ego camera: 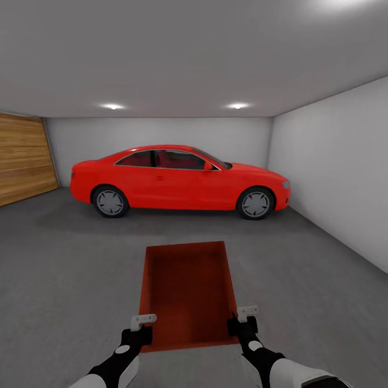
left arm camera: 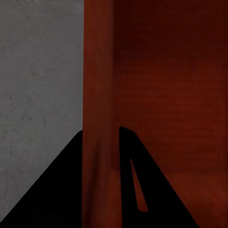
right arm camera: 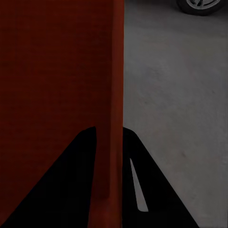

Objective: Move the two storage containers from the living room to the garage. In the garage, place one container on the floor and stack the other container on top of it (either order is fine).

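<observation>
One orange-red storage container (ego camera: pixel 186 291) is in front of me, open side up, over the garage's dark grey concrete floor (ego camera: pixel 64 269). My left gripper (ego camera: pixel 141 328) is shut on its left wall near the close corner, and my right gripper (ego camera: pixel 243 320) is shut on its right wall. In the left wrist view the gripper (left arm camera: pixel 100 166) straddles the container's wall (left arm camera: pixel 99 71), one black finger (left arm camera: pixel 61 194) outside and one inside. The right wrist view has the same grip (right arm camera: pixel 109 166) on the other wall (right arm camera: pixel 114 71). The second container is out of view.
A red car (ego camera: pixel 178 180) is parked crosswise at the back of the garage, its wheel (right arm camera: pixel 199 5) visible from the right wrist. An orange-wood door (ego camera: pixel 24 159) is at the left and a white wall (ego camera: pixel 334 172) runs along the right. Open floor lies between me and the car.
</observation>
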You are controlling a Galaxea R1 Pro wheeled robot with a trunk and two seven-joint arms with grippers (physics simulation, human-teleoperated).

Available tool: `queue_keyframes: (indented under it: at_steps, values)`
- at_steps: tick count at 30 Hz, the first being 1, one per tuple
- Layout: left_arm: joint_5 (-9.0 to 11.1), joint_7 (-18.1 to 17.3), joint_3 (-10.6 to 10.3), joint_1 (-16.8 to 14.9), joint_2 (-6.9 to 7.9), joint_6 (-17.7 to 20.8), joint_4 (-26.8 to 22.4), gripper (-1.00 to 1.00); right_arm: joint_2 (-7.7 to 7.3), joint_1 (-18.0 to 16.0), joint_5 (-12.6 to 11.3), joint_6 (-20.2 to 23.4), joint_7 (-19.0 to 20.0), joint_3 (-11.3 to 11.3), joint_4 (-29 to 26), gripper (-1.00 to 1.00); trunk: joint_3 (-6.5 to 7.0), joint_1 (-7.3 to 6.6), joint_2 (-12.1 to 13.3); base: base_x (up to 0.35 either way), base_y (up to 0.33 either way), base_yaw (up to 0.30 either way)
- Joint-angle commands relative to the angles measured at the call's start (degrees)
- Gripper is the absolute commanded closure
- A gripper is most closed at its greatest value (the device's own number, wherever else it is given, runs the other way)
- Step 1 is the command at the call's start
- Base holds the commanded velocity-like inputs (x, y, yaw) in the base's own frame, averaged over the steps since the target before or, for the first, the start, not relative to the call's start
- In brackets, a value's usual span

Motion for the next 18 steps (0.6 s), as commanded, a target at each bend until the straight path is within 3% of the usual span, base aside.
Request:
queue_keyframes:
  at_steps: [1,18]
  values:
    - [0.1,0.5,-1.2,0.0,0.32,-2.1,-0.1,1.0,0.03,-0.1,0.7,0.1,-0.2,-2.3,0.2,1.0,-0.09,0.04,-0.1,0.322,0.0,0.0]
    - [0.1,0.5,-1.2,0.0,0.32,-2.1,-0.1,1.0,0.03,-0.1,0.8,0.1,-0.2,-2.3,0.2,1.0,-0.09,0.04,-0.1,0.322,0.0,0.0]
